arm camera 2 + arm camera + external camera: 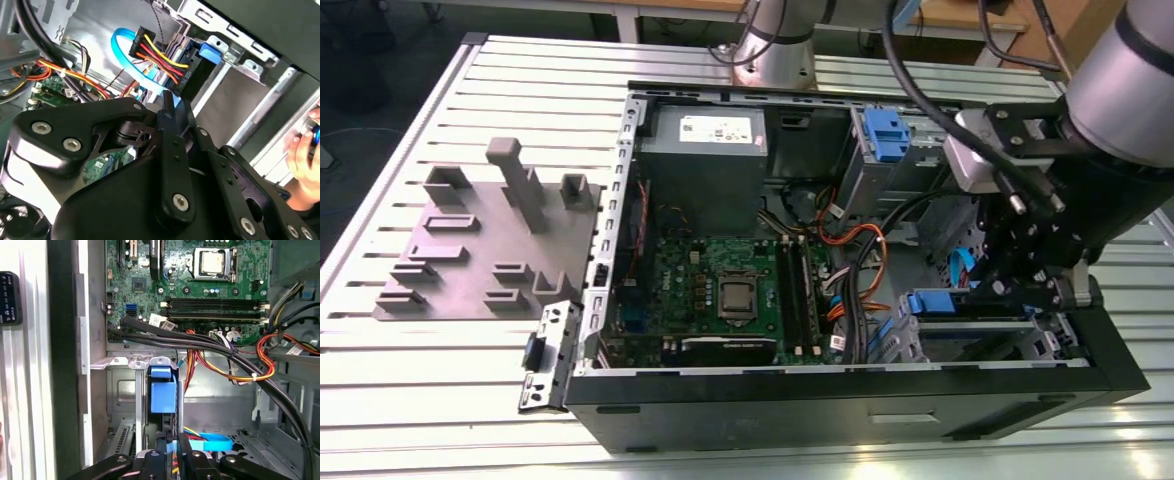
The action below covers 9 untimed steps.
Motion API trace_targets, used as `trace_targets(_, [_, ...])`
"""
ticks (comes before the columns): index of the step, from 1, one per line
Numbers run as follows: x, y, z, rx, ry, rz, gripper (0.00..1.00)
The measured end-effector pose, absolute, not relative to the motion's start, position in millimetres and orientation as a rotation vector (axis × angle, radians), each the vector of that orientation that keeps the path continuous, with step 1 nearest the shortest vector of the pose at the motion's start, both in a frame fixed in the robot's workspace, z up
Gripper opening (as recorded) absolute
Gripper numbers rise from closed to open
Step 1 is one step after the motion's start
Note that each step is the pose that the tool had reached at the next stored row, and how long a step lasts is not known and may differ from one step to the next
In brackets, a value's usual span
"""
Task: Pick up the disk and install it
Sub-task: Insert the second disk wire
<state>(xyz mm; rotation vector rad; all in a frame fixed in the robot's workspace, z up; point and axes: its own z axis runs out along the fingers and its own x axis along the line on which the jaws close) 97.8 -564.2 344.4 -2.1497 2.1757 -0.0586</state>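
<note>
**Open computer case with the disk seated in its drive bay and the gripper close by**

The slatted metal table [400,400] carries the black computer case [854,415], which lies on its side with the cover off. The exterior view shows the robot arm [1134,90] reaching in from that view's right, over the case's drive end. A grey fixture plate [480,240] with upright blocks lies on the table at the exterior view's left, well apart from the arm.

Inside the case, the green motherboard [720,290] occupies the middle. The grey power supply [707,135] with its white sticker sits at the far end. The metal drive cage [125,390] stands beside the board at the near corner.

The disk [162,392] sits upright in a slot of this cage. The blue front of its carrier faces outward, and the cage rails run along both of its sides. In the second wrist view, red, yellow and black power wires [160,55] and a flat blue data cable [125,50] meet at the end of the disk [197,70].

The gripper [173,445] hovers just beside the disk's blue front, apart from it. Its fingers [163,447] are drawn close together with a narrow gap, and they clasp nothing that can be made out. Orange and black cable bundles [240,365] cross between the board and the cage.

A person's hand [302,160] shows at the case's edge.
</note>
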Motion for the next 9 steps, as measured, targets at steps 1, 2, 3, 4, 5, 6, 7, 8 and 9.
trace_targets(1, [97.8,-564.2,347.6,-2.150,2.176,-0.058,0.23])
trace_targets(2, [97.7,-564.2,349.9,-2.151,2.177,-0.057,0.23])
trace_targets(3, [97.8,-564.2,351.5,-2.151,2.177,-0.056,0.23])
trace_targets(4, [97.7,-564.2,351.7,-2.151,2.178,-0.055,0.23])
trace_targets(5, [97.8,-564.2,351.7,-2.151,2.178,-0.055,0.23])
trace_targets(6, [97.8,-564.2,351.7,-2.151,2.178,-0.055,0.22])
trace_targets(7, [97.7,-564.2,351.7,-2.151,2.178,-0.055,0.22])
trace_targets(8, [97.7,-564.2,351.7,-2.151,2.178,-0.055,0.15])
trace_targets(9, [97.8,-564.2,351.8,-2.152,2.178,-0.055,0.11])
